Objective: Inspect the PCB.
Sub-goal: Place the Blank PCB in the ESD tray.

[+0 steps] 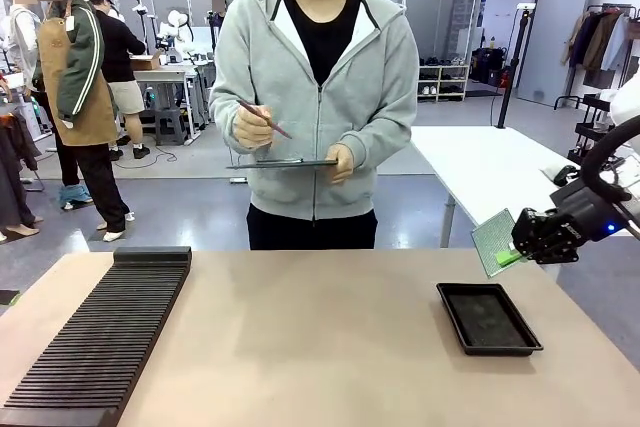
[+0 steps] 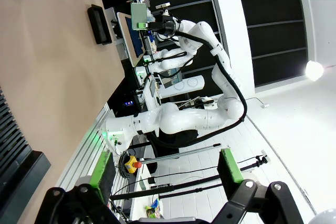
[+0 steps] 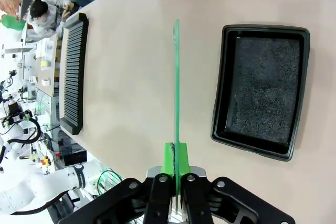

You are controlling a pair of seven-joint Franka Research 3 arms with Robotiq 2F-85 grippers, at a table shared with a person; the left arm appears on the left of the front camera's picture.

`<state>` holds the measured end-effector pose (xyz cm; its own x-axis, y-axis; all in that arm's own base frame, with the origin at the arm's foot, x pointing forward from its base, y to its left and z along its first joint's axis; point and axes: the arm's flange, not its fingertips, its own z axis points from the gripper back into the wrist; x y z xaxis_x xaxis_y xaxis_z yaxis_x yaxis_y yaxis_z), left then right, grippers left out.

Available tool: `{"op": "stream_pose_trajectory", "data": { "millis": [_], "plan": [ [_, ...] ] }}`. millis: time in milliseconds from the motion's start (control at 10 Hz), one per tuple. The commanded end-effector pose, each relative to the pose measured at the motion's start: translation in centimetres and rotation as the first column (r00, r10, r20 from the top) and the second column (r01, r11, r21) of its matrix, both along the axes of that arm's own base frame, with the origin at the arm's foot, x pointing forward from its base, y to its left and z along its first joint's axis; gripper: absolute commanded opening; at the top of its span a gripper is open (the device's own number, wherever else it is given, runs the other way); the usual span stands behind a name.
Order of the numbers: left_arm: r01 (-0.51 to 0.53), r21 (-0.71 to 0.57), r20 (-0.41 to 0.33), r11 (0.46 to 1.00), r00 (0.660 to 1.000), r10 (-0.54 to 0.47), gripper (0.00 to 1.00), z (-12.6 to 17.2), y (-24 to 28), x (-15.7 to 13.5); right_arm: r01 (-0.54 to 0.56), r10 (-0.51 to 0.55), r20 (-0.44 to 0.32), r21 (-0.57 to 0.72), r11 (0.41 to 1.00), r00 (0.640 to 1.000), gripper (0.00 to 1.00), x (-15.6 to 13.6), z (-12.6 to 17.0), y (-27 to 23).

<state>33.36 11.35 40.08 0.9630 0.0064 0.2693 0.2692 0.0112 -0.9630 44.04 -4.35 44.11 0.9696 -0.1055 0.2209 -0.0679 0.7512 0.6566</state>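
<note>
The PCB (image 1: 493, 242) has a pale grey-green speckled face and a bright green edge, the tray (image 1: 488, 318) is black, the slotted rack (image 1: 100, 337) is dark grey, the table (image 1: 320, 347) is beige, and the person's hoodie (image 1: 370, 97) is light grey.

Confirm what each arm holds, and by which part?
Right gripper pinches the PCB by one edge, held above the table. Left gripper: jaws open, nothing held.

The right arm is reaching in from the right, its wrist bending toward the table's right edge. The right gripper (image 1: 512, 253) is pinching the PCB (image 1: 494, 241) edge-on between closed green pads (image 3: 168, 157), above the table. The left gripper (image 2: 163, 174) is held level with fingers spread wide, holding nothing.
</note>
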Motion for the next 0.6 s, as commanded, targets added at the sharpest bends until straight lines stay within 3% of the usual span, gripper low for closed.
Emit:
{"op": "stream_pose_trajectory", "data": {
  "millis": [0, 100, 500],
  "plan": [
    [0.000, 0.001, -0.002, 1.000, 1.000, 0.000, 1.00, 0.0, 0.1, -0.1, 0.056, -0.055, 0.009, -0.038, 0.998, 0.998, 0.03, 1.9, -1.9, -0.2],
    [0.000, 0.001, -0.002, 1.000, 1.000, 0.000, 1.00, 0.0, 0.1, -0.1, 0.039, -0.039, -0.023, 0.008, 0.999, 0.999, 0.03, 3.5, -3.3, -0.4],
    [0.000, 0.001, -0.002, 1.000, 1.000, 0.000, 1.00, 0.0, 0.1, -0.1, 0.091, -0.099, -0.110, -0.076, 0.993, 0.989, 0.03, 6.0, -6.9, -0.2]
  ]
}}
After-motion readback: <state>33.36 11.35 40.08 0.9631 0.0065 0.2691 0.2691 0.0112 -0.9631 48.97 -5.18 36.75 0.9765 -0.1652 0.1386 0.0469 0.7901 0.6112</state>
